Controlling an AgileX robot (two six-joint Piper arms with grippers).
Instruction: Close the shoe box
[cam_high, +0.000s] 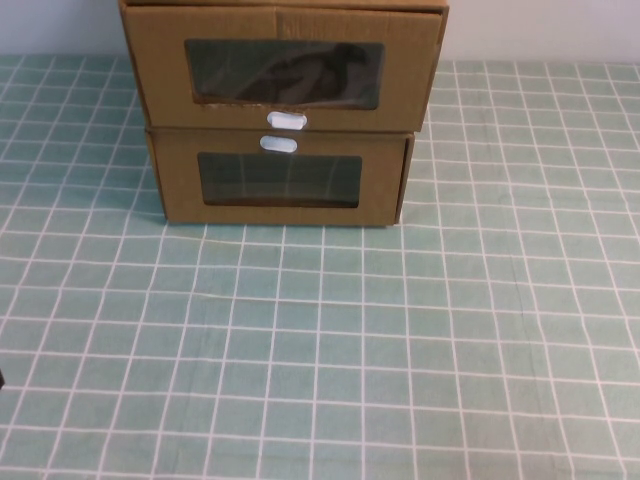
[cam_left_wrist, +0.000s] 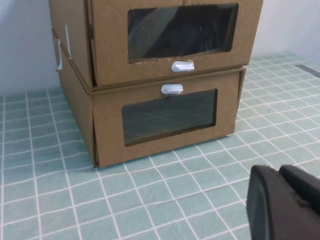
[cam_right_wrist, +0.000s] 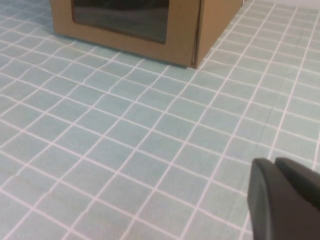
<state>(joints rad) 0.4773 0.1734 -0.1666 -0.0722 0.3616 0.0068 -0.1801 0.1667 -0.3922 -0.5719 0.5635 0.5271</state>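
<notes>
Two cardboard boxes are standing stacked at the far side of the tabletop (cam_high: 320, 360), which is covered with a green squared cloth. The upper one is the shoe box (cam_high: 285, 70), with a clear window (cam_high: 284, 74) in its front and a small white pull tab (cam_high: 286, 121) under that window; something dark is showing behind the plastic. Its front panel is standing about flush with the lower box's, so I am judging that the drawer is already closed. The lower box is carrying its own tab (cam_high: 279, 144) above its window. The cardboard is looking light and fairly stiff, but thin, and the window film is surely soft, so a flat push on the bare panel beside the window seems safer than any pinch. The left gripper (cam_left_wrist: 280, 172) is hanging low in front of the shoe box, well apart from it, and the right gripper (cam_right_wrist: 275, 162) is also near the tabletop, off the lower box's right corner. Both are holding nothing; whether their jaws are open or closed I cannot tell.
</notes>
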